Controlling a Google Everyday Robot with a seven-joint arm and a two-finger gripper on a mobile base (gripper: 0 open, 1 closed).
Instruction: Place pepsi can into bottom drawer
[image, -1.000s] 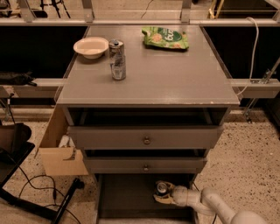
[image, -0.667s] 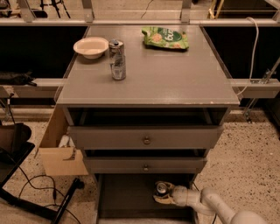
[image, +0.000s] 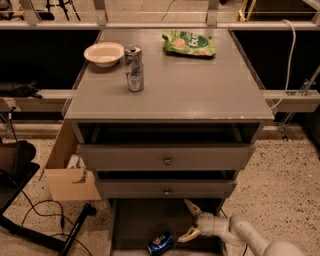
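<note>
The pepsi can (image: 161, 243), dark blue with a silver top, lies on its side on the floor of the open bottom drawer (image: 132, 222), near the drawer's front. My gripper (image: 189, 220) is inside the drawer to the right of the can and a little behind it. Its two pale fingers are spread apart and hold nothing. The white arm (image: 250, 239) reaches in from the lower right.
A slim silver can (image: 133, 68), a white bowl (image: 104, 53) and a green chip bag (image: 189, 43) sit on the cabinet top. Two upper drawers with round knobs (image: 167, 160) stand slightly pulled out. A cardboard box (image: 67, 170) and cables lie on the floor at left.
The gripper has let go of the can and opened. The can, held upright before, now lies on its side to the left on the drawer floor.
</note>
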